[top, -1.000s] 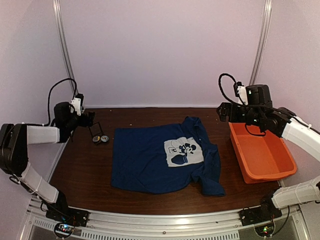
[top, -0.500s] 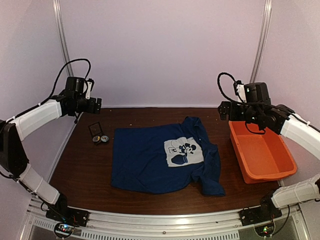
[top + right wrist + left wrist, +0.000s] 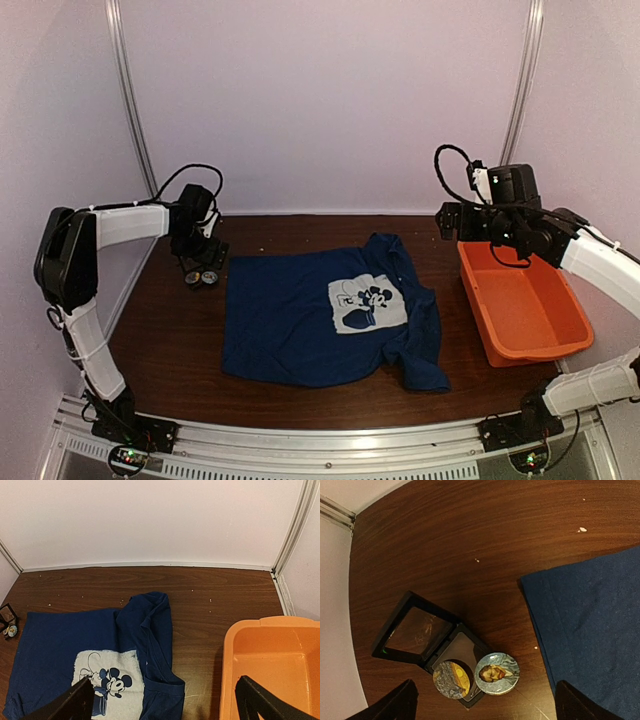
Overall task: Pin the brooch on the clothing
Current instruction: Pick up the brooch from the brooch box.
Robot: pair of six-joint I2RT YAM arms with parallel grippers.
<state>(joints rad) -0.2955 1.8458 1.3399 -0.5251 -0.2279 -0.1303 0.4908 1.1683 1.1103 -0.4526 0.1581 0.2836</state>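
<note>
brooch [image 3: 497, 673] covers box [image 3: 462, 647] edge — shirt [image 3: 590, 630] cut off right

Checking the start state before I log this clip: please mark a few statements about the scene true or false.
The navy blue T-shirt lies print-up on the brown wooden table. True.
The small round bluish-grey brooch is pinned to the shirt. False: it rests by the small black hinged box, off the shirt.
That box is shut. False: its lid stands open.
The left gripper and right gripper are open and empty. True.
</note>
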